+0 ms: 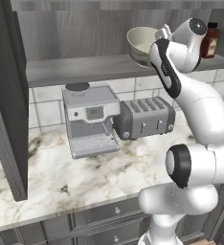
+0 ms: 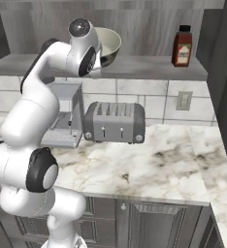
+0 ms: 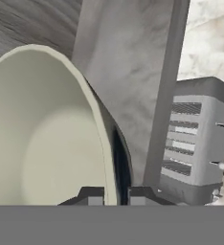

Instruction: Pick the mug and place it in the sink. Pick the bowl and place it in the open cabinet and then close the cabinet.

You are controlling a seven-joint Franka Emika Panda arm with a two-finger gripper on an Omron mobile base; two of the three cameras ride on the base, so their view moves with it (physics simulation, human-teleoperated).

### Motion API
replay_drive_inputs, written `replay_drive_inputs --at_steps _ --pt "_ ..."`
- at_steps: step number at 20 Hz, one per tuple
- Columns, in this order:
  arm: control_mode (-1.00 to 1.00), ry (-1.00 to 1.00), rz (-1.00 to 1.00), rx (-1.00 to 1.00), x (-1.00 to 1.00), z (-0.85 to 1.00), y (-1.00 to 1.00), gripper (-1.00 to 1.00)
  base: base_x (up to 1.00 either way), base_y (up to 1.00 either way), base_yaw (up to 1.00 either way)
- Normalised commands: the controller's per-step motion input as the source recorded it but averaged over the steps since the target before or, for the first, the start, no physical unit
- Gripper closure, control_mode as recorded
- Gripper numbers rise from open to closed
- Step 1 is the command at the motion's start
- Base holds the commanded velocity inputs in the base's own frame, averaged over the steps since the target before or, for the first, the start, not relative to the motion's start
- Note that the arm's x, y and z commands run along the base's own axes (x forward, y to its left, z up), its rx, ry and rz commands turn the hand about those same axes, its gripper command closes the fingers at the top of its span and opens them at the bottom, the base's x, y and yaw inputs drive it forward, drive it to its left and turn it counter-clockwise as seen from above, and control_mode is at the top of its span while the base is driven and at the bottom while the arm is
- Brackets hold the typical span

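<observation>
The cream bowl [image 1: 140, 43] [image 2: 108, 42] is at the shelf of the open cabinet [image 1: 80, 69] [image 2: 149, 68], tilted a little. Whether it rests on the shelf I cannot tell. In the hand view the bowl [image 3: 42, 134] is close on the left, and my gripper [image 3: 115, 195] is shut on its rim, one fingertip inside and one outside. The arm reaches up from the counter and hides the hand in both base views. The cabinet's door [image 1: 8, 95] stands swung out at the left. The mug and the sink are out of view.
A red-brown bottle [image 1: 210, 42] [image 2: 182, 46] stands on the same shelf, right of the bowl. Below on the marble counter [image 1: 61, 172] [image 2: 159, 164] sit a grey toaster [image 1: 143, 117] [image 2: 114, 122] [image 3: 195, 139] and a coffee machine [image 1: 90, 119] [image 2: 62, 116].
</observation>
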Motion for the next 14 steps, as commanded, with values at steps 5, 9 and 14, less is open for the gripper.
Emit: replay_drive_inputs --at_steps 5,9,14 --pt "-1.0 0.0 0.01 0.0 0.19 -0.06 0.0 1.0 0.0 0.0 0.0" --pt "-1.0 0.0 0.0 0.05 0.01 -0.17 0.0 1.0 0.0 0.0 0.0" --pt "-1.0 -0.01 0.0 0.05 0.0 -0.22 0.0 1.0 0.0 0.0 0.0"
